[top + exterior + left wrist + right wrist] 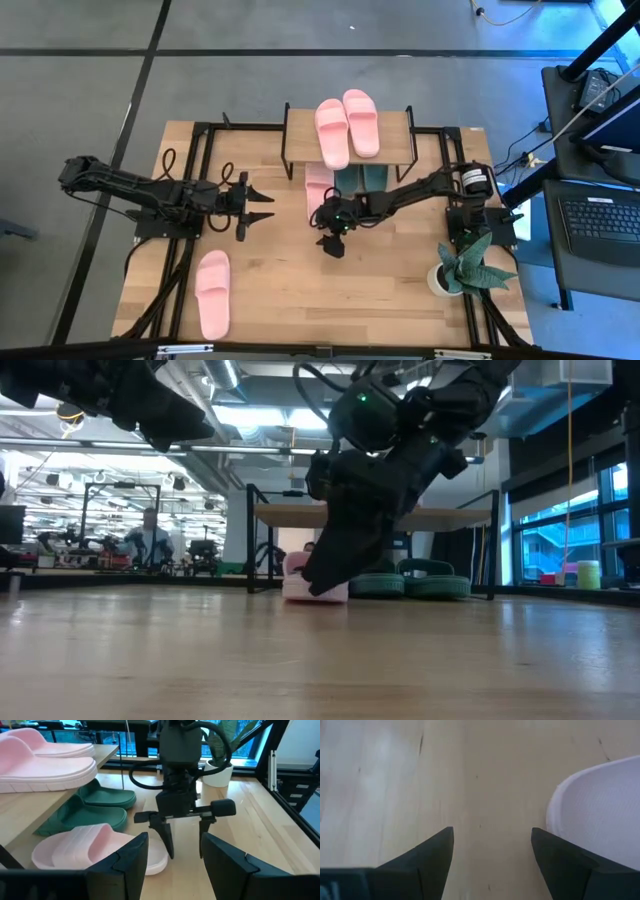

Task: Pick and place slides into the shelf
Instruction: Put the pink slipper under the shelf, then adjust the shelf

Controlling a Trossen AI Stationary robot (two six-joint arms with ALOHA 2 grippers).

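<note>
The shelf (400,125) stands at the table's far middle. Two light pink slides (346,128) lie on its top board. A pair of dark green slides (362,178) and one pink slide (318,188) lie on the lower level; the pink one's near end sticks out. Another pink slide (212,292) lies flat on the table at the near left. My right gripper (332,242) is open and points down just off that pink slide's near end (600,805), holding nothing. My left gripper (262,204) is open and empty, level, left of the shelf.
A potted plant (462,268) stands at the table's near right. Black frame rails (190,180) and cables run along both sides of the table. A laptop (600,225) sits on a cart beyond the right edge. Bare wood lies in the near middle.
</note>
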